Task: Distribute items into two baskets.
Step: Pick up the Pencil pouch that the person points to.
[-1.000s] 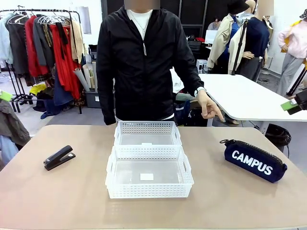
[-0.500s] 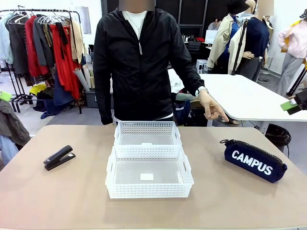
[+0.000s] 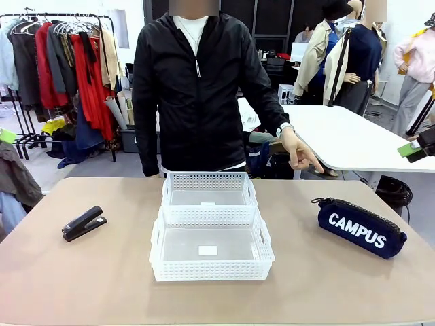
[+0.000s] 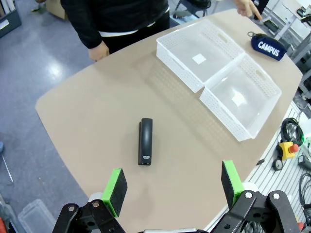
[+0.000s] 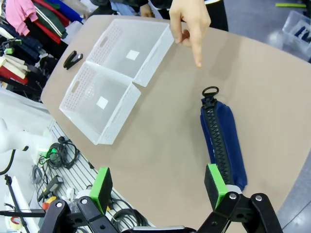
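Observation:
Two white lattice baskets stand end to end mid-table, the near basket (image 3: 211, 250) in front of the far basket (image 3: 209, 191); both look empty. A black stapler (image 3: 83, 223) lies on the table's left side. The navy "CAMPUS" pouch (image 3: 360, 228) lies on the right. My left gripper (image 4: 174, 187) hangs open high above the stapler (image 4: 145, 141). My right gripper (image 5: 158, 186) hangs open above the table, the pouch (image 5: 223, 141) well below and ahead of its right finger. The baskets (image 4: 219, 75) and pouch (image 4: 268, 46) also appear far off in the left wrist view.
A person in a black jacket (image 3: 197, 88) stands at the far edge, one hand (image 3: 297, 152) pointing down toward the table's far right (image 5: 190, 24). Bare tabletop (image 3: 102, 272) surrounds the baskets. Cables and an emergency stop button (image 4: 287, 147) lie beyond the near edge.
The person has straightened slightly and the pointing hand has shifted a little. Nothing on the table has moved.

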Tool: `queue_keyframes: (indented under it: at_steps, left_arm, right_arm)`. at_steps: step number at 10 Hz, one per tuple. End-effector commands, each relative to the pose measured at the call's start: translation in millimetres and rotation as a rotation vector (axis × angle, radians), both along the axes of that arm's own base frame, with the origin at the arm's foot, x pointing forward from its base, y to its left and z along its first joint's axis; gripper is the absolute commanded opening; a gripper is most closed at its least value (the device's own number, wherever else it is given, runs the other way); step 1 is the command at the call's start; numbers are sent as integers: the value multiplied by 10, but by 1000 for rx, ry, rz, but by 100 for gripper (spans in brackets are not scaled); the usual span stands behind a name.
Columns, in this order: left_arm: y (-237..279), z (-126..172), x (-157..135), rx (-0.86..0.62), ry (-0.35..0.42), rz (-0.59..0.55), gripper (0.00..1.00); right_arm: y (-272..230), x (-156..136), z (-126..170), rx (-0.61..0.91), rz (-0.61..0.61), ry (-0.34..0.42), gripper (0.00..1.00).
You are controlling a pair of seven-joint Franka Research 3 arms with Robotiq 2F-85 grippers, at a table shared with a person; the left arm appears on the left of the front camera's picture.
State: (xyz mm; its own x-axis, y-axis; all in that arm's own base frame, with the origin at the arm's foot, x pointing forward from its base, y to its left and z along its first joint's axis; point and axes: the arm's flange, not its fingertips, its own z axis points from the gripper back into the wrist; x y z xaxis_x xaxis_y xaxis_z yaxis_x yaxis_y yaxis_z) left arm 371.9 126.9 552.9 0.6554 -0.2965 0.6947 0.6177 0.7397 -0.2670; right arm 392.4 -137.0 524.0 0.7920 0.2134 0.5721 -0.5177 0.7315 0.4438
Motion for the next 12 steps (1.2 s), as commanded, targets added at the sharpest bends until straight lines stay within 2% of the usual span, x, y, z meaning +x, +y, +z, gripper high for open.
queue_keyframes:
  at_steps: [1,4,6,8,9,12]
  left_arm:
    - [8,6,-5,0,-3,2,100]
    - [8,6,-5,0,-3,2,100]
    - [8,6,-5,0,-3,2,100]
    - [8,6,-5,0,-3,2,100]
    - [8,6,-5,0,-3,2,100]
    - [8,6,-5,0,-3,2,100]
  right_arm:
    - [102,112,43,-93,24,1,100]
    - [352,339,51,-320,110,24,100]
    - [568,457,-67,-573,201,-12,100]
    - [695,537,-193,-674,274,-17,100]
    - [743,583,-273,-752,262,-37,100]
    - [772,641,-564,-736,391,-48,100]
